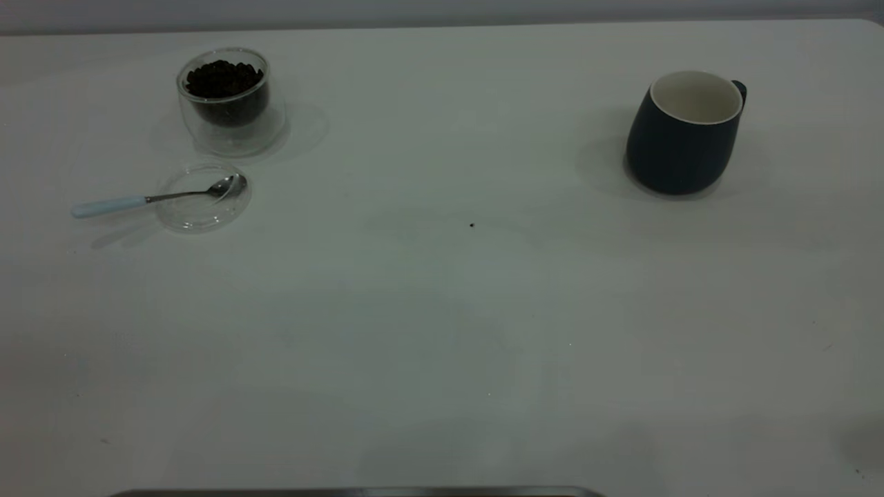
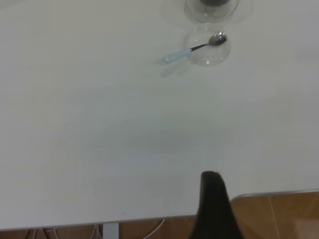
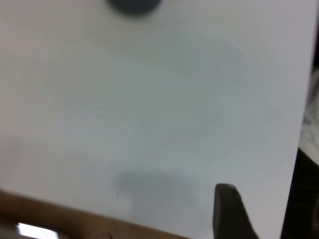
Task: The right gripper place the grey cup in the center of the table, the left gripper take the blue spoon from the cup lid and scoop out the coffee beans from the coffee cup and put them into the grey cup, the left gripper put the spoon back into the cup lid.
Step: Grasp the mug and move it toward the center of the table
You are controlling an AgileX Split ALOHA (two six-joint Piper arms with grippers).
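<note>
The grey cup (image 1: pixel 687 134) stands upright and empty at the table's (image 1: pixel 442 310) far right; its edge also shows in the right wrist view (image 3: pixel 133 5). At the far left, the clear coffee cup (image 1: pixel 224 100) holds coffee beans (image 1: pixel 222 77). Just in front of it lies the cup lid (image 1: pixel 197 219), with the blue spoon (image 1: pixel 152 199) resting bowl-in-lid and its handle pointing left. In the left wrist view, the spoon (image 2: pixel 197 48) and lid (image 2: pixel 212 59) sit far off. Only a dark part of the left gripper (image 2: pixel 213 199) and of the right gripper (image 3: pixel 227 209) shows, each back near a table edge.
A tiny dark speck (image 1: pixel 472 224) lies near the middle of the tabletop. Wooden floor (image 2: pixel 279 214) shows past the table's near edge in the left wrist view. A dark strip (image 1: pixel 359 492) runs along the front edge.
</note>
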